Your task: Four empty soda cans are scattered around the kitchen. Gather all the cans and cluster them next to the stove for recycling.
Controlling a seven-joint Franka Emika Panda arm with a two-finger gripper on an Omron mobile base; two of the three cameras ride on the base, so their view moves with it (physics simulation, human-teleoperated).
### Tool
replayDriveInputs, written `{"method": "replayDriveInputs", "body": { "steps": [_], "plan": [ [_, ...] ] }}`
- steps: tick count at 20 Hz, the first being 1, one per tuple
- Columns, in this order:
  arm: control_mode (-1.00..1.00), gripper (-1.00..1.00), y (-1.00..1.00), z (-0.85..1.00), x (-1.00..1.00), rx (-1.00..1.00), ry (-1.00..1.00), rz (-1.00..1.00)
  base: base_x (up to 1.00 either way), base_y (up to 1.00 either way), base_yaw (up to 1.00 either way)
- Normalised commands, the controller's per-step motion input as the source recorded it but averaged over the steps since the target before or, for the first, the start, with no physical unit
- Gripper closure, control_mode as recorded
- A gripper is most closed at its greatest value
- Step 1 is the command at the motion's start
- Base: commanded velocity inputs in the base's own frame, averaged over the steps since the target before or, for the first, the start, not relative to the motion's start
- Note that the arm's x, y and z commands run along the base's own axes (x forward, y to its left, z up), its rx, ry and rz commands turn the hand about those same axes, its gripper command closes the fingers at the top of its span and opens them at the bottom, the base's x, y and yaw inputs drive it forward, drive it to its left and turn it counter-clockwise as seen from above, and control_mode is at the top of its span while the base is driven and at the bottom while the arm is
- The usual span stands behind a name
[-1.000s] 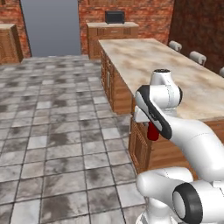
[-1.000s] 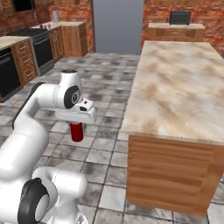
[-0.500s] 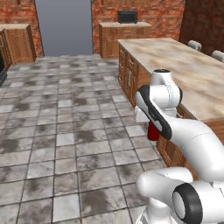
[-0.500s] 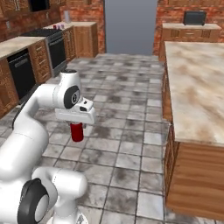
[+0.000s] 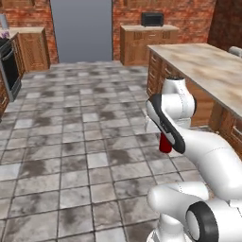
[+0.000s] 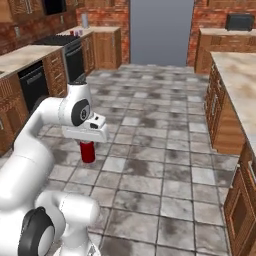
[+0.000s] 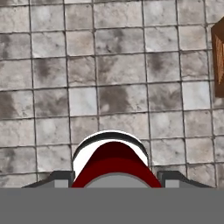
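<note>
— Surroundings? Red brick walls (image 5: 189, 14), brown wooden cabinets (image 6: 107, 47), grey mottled stone tile floor (image 6: 160, 125), beige marbled island counter (image 5: 208, 64) off to the robot's right.

— Anything of the stove? Black cooktop with grates (image 6: 55, 40) and a dark oven front (image 6: 75, 61) along the far left run in the right base view, well apart from the arm. Sliver of the same oven front at the left edge of the left base view.

— And the can? Plain red soda can (image 6: 88, 151), short smooth cylinder, hanging just below the white hand, clear of the tiles. Also seen in the left base view as a red stub (image 5: 165, 142) under the forearm.

— Which way up? Long axis vertical, upright, far end pointing straight down at the floor. In the hand view, seen end-on: dark red body (image 7: 111, 164) with a pale rim arcing round its far end.

— Gripper? Gripper (image 7: 114, 177) closed onto the can, a grey finger (image 7: 61, 177) pressed against each side of the red body. Fingers barely visible from the base cameras, hidden under the hand's white block.

— Other things? Small black appliance (image 5: 152, 19) on the far cabinet, beside a tall flat grey panel (image 5: 81, 30) in the brick wall.
</note>
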Motion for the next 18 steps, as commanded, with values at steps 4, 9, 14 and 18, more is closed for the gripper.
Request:
{"method": "replayDriveInputs", "body": {
  "steps": [4,9,14,18],
  "plan": [
    [1.0,1.0,0.0,0.0,0.0,0.0,0.0,0.0,1.0,0.48,0.0],
    [1.0,1.0,0.0,0.0,0.0,0.0,0.0,0.0,1.0,0.32,0.0],
    [1.0,1.0,0.0,0.0,0.0,0.0,0.0,0.0,1.0,0.27,0.0],
    [1.0,1.0,0.0,0.0,0.0,0.0,0.0,0.0,1.0,0.27,0.0]
  ]
}}
